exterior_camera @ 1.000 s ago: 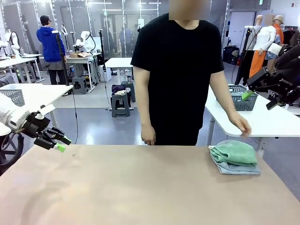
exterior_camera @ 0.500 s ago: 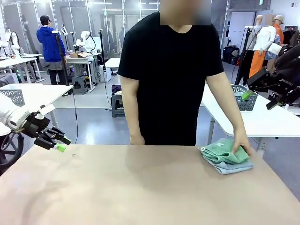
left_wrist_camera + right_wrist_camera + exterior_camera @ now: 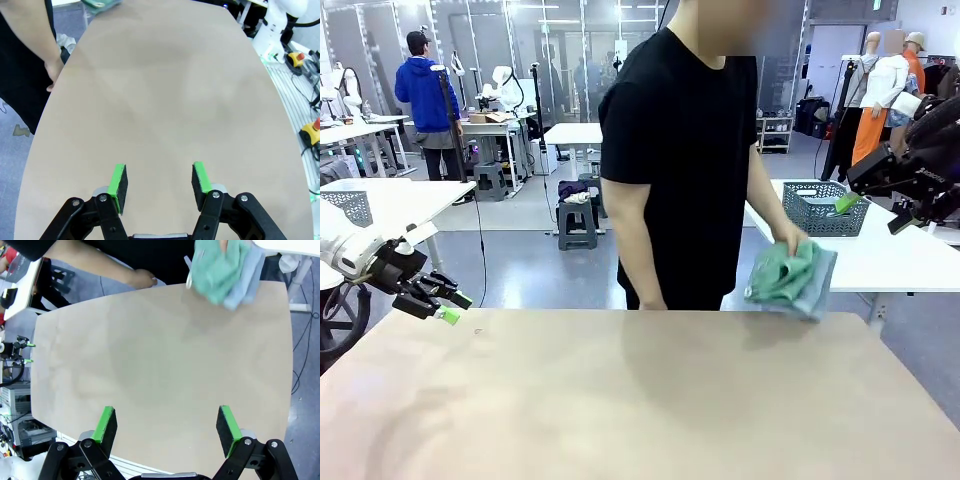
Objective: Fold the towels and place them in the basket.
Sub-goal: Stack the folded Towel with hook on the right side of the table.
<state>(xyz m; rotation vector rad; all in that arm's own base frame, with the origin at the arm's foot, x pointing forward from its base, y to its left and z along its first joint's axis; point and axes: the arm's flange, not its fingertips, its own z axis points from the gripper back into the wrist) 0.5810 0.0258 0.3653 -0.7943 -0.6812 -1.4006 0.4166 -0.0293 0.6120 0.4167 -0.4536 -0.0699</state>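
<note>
We see the soft mint green and light blue-grey terry towels (image 3: 790, 280) bunched together in the person's hand (image 3: 788, 240), lifted above the far right of the bare beige table (image 3: 640, 400). Our left gripper (image 3: 445, 305) hovers at the far left, jaws partly apart, holding nothing. Our right gripper (image 3: 167, 427) gapes wide, empty.

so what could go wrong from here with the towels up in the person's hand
1. The mint green terry towel and the light blue-grey terry towel hang bunched in the person's hand above the beige table; one could slip off or land crumpled.
2. The left gripper and the right gripper hold nothing and are far from the towels, so a hand-over might miss.
</note>
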